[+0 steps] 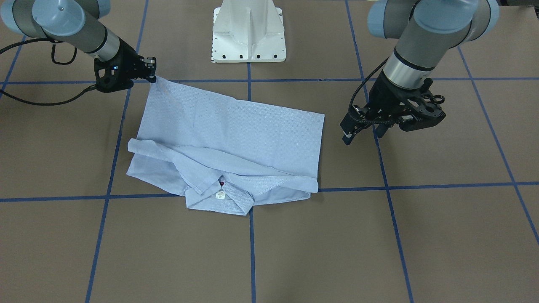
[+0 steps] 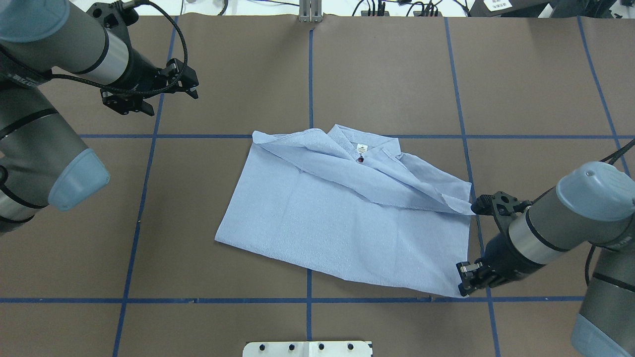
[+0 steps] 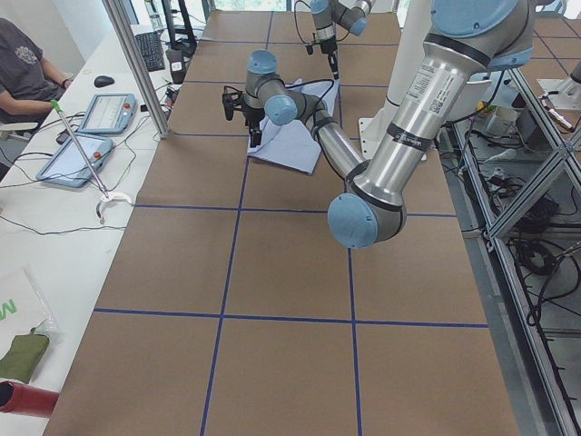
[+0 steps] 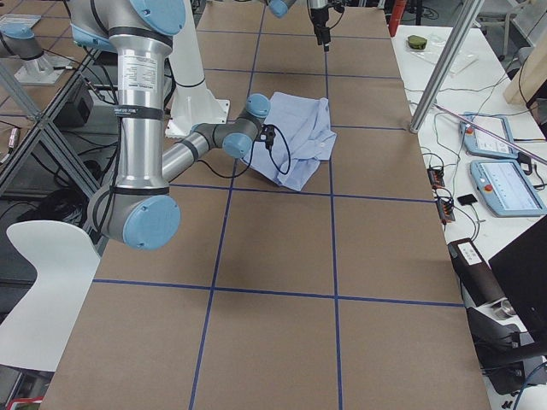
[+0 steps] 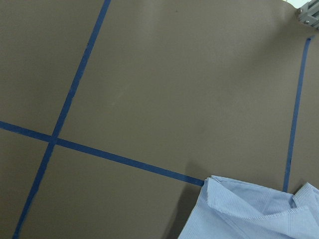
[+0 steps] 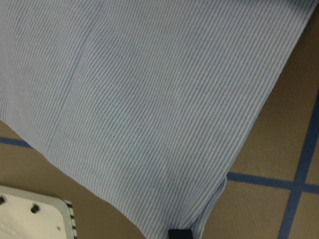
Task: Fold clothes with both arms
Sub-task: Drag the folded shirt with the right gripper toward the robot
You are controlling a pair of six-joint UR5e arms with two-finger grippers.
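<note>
The light-blue striped shirt [image 1: 227, 134] [image 2: 337, 213] lies folded into a rough rectangle mid-table. Its collar and white label [image 1: 220, 194] [image 2: 361, 147] are on the far side from the robot. My right gripper [image 1: 152, 75] [image 2: 464, 287] is at the shirt's near corner and shut on the cloth there. The right wrist view is filled with striped fabric [image 6: 149, 99], with a black fingertip [image 6: 179, 233] at that corner. My left gripper [image 1: 364, 134] [image 2: 171, 99] hangs open over bare table, well clear of the shirt. The left wrist view shows only a shirt corner [image 5: 259, 209].
The white pedestal base [image 1: 248, 33] [image 2: 307, 348] stands at the robot's edge of the table. Blue tape lines [image 2: 310, 74] grid the brown surface. A person [image 3: 27, 64] sits at a side desk with tablets [image 3: 104, 113] beyond a metal post [image 3: 136, 64].
</note>
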